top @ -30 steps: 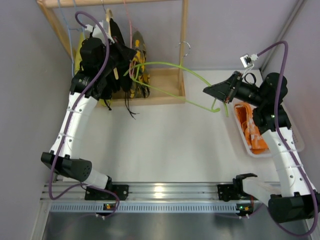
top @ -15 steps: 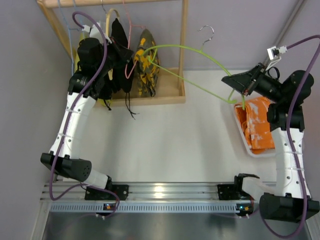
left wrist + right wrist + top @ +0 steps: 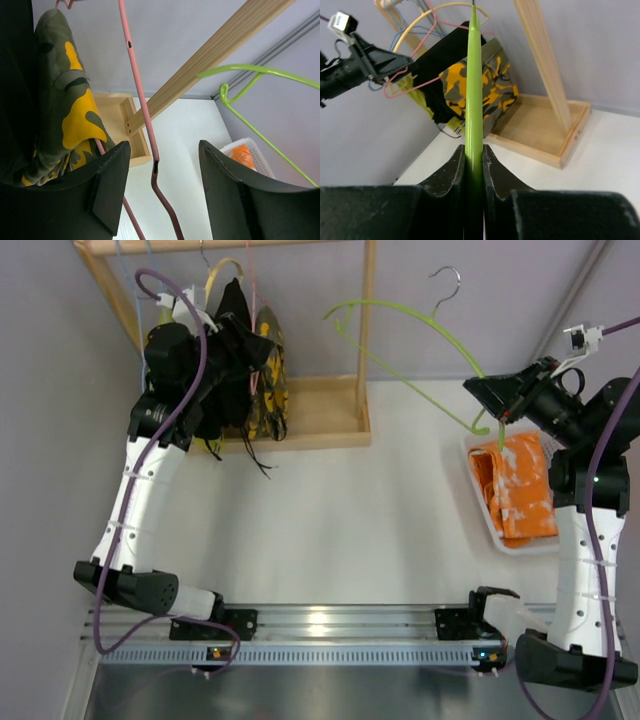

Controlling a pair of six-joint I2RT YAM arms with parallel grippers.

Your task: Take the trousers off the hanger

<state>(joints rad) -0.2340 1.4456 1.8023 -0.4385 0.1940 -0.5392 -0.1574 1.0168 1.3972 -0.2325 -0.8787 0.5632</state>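
1. Right gripper (image 3: 474, 162) is clamped on the hanger (image 3: 415, 318), whose lime-green bar runs between its closed fingers. The left gripper (image 3: 162, 187) has its jaws spread apart and grasps nothing.
2. We see a pink wire hanger (image 3: 145, 110) crossing that gap in the left wrist view, but we cannot tell whether it touches either finger.
3. From above, we lose the left gripper's fingers against the dark garments on the wooden rack (image 3: 367, 330).
4. In the right wrist view the hanger shows edge-on as one green line, and its top is cut off by the frame.
5. We find the hanger bare and raised off the table, right of the rack's post, with its metal hook hanging on nothing.
6. The trousers (image 3: 515, 485) lie bunched in a white tray (image 3: 515, 546) at the table's right, under the right gripper. We cannot tell whether the hanger's low tip touches them.
7. They are bright orange with pale blotches. The right arm hides their far edge, and the left wrist view shows only an orange corner.
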